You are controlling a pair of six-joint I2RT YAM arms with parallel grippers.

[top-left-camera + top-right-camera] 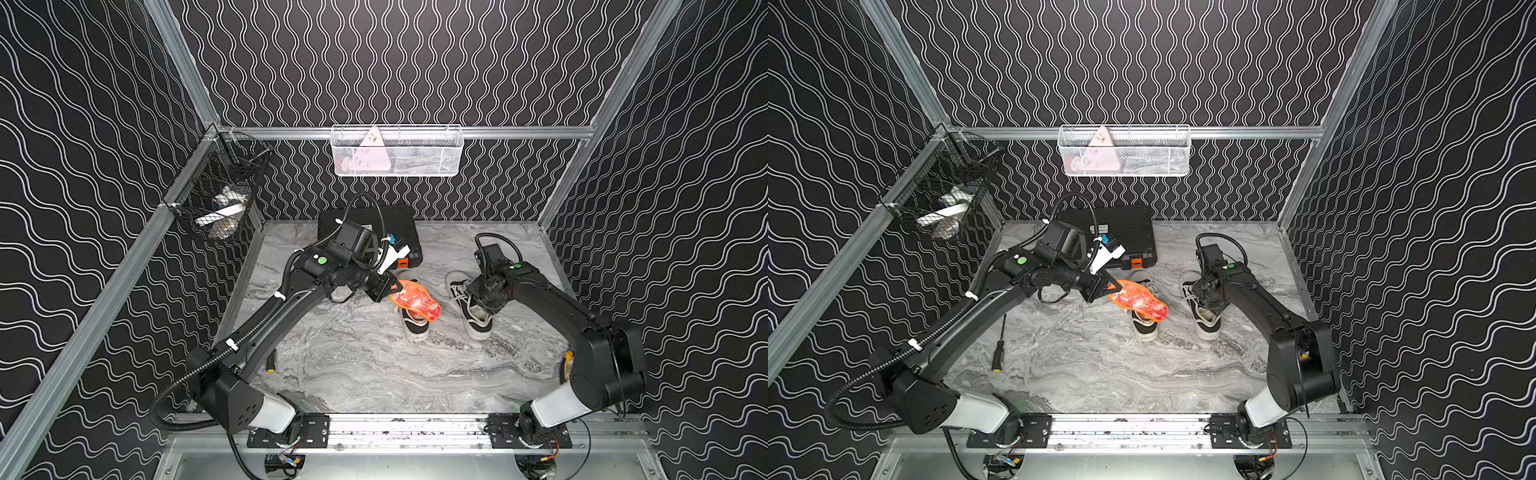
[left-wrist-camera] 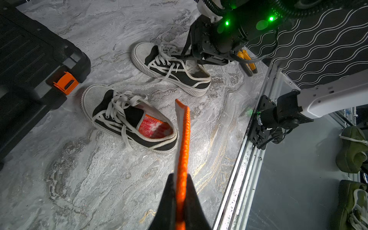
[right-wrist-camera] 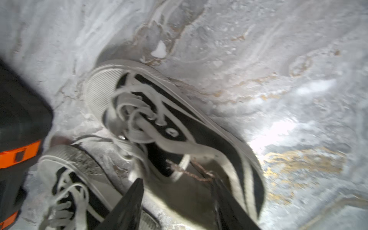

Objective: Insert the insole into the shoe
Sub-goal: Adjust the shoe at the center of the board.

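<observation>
Two black-and-white sneakers stand side by side on the marble table. My left gripper (image 1: 397,286) (image 1: 1111,286) (image 2: 180,179) is shut on the edge of an orange insole (image 1: 415,300) (image 1: 1139,300) (image 2: 183,137), holding it in the air over the left shoe (image 1: 415,328) (image 2: 127,119). That shoe shows an orange-red lining at its heel. My right gripper (image 1: 484,302) (image 1: 1209,300) (image 3: 177,183) reaches down at the right shoe (image 1: 478,320) (image 2: 179,73) (image 3: 179,123). Its jaws stand open across the shoe's opening, with the grey inside between them.
A black tool case (image 1: 374,224) with an orange latch lies behind the shoes. A screwdriver (image 1: 998,357) lies at the table's left, yellow-handled pliers (image 2: 247,61) at its right edge. A white wire basket (image 1: 397,151) and a black one (image 1: 216,199) hang on the walls.
</observation>
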